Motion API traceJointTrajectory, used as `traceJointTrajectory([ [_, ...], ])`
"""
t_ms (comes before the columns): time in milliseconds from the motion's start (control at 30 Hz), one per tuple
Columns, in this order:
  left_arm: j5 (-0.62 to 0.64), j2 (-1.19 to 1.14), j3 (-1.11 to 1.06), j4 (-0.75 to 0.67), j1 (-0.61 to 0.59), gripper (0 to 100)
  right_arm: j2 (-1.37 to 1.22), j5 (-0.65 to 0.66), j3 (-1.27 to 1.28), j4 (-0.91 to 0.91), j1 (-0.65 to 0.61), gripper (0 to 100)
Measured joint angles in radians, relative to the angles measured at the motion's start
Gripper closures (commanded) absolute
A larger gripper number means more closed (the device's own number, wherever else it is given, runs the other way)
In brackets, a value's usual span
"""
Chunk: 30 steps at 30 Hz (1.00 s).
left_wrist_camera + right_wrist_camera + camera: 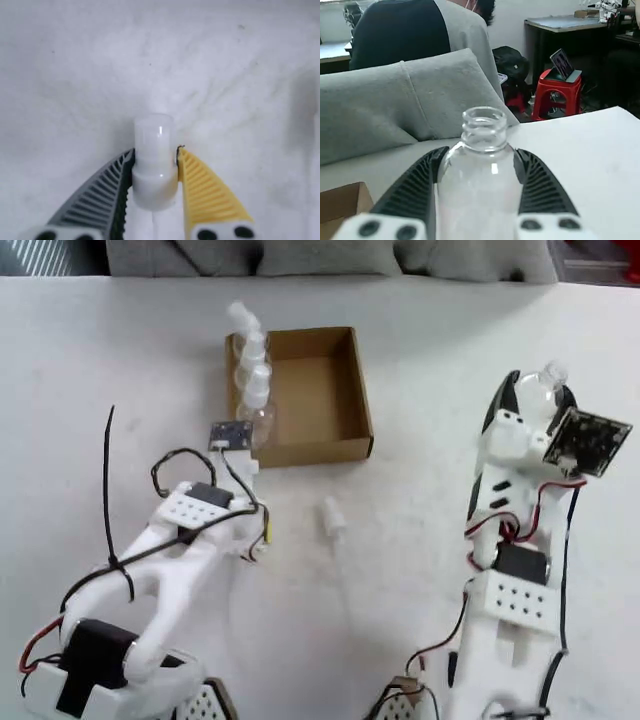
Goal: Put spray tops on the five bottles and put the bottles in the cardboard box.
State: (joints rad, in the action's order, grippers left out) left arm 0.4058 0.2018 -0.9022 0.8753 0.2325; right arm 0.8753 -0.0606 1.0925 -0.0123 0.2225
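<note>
Counter [420, 340]: white surface that carries everything.
Cardboard box [300, 452]: near the left hand, well apart from the right hand.
Boxed bottles [255, 375]: a row along the box wall nearest the left hand. They seem capped, the count is unclear, and that share looks done.
Bare bottle [482, 185]: upright with no top, clamped between the right hand's [481, 152] jaws; capping and boxing remain.
Held spray top [154, 175]: pinched in the left hand [155, 151], which is closed on it.
Loose spray top [332, 518]: lying between the two hands, unused.
</note>
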Motion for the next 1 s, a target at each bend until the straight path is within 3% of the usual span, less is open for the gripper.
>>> traceJointTrajectory([
  [167,-0.002,0.104,-0.002,0.0,0.017,98,0.158,-0.058,0.129,-0.002,-0.069,95.7],
  [333,0.0,0.347,-0.002,0.005,0.02,98,0.385,-0.063,0.262,0.025,-0.227,95.7],
  [667,-0.272,0.766,0.163,0.006,0.02,98,0.91,-0.066,0.269,0.499,-0.651,95.7],
  [900,-0.307,0.822,0.422,0.003,0.023,98,0.896,-0.071,0.397,0.539,-0.816,95.7],
  [1000,-0.307,0.822,0.531,-0.066,0.026,98,0.913,-0.071,0.47,0.525,-0.862,95.7],
])
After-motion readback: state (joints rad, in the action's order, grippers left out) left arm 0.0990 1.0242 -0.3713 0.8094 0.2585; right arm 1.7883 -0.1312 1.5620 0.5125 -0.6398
